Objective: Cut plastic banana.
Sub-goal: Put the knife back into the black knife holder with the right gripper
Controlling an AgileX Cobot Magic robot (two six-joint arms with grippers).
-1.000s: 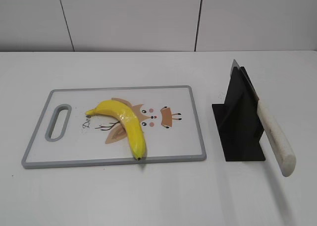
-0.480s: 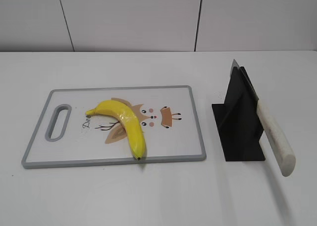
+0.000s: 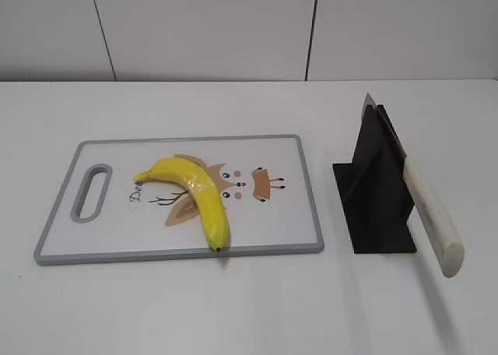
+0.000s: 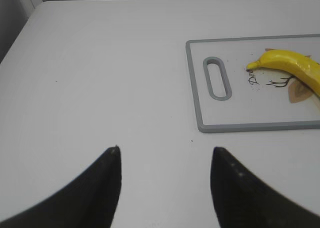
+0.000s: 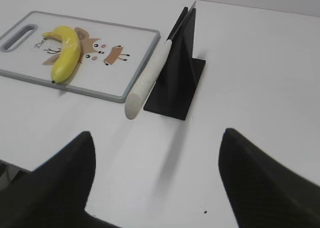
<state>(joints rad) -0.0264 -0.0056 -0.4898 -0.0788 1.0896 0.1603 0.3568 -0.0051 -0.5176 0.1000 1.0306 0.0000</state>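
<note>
right claw (image 5: 155, 180): nearest the right wrist camera, jaws spread wide with nothing between them, hovering above bare table (image 5: 260, 63) short of the knife. likely parked this way so the handle can slip straight in.
left claw (image 4: 165, 188): jaws also parted and empty, over bare table to the left of the board, well apart from the fruit. neither arm shows in the exterior view.
knife handle (image 3: 434, 216): pale and long, jutting out toward the front of the table at a downward slant, free of the stand, so it is the obvious place to grasp.
knife stand (image 3: 376, 191): black wedge just beside the board's right edge; the blade (image 3: 381, 120) sits in its slot, edge kept off the table, tip poking out at the top rear.
plastic banana (image 3: 194, 193): yellow, curved, lying flat on the board left of centre, stem toward the handle slot, dark tip at the front rim. it looks whole and uncut.
cutting board (image 3: 307, 191): white with grey rim, cartoon print under the fruit, handle slot (image 3: 92, 191) at the left end; it gives the cut a backing.
stage, as judged: nothing started; fetching the knife appears to come first.
</note>
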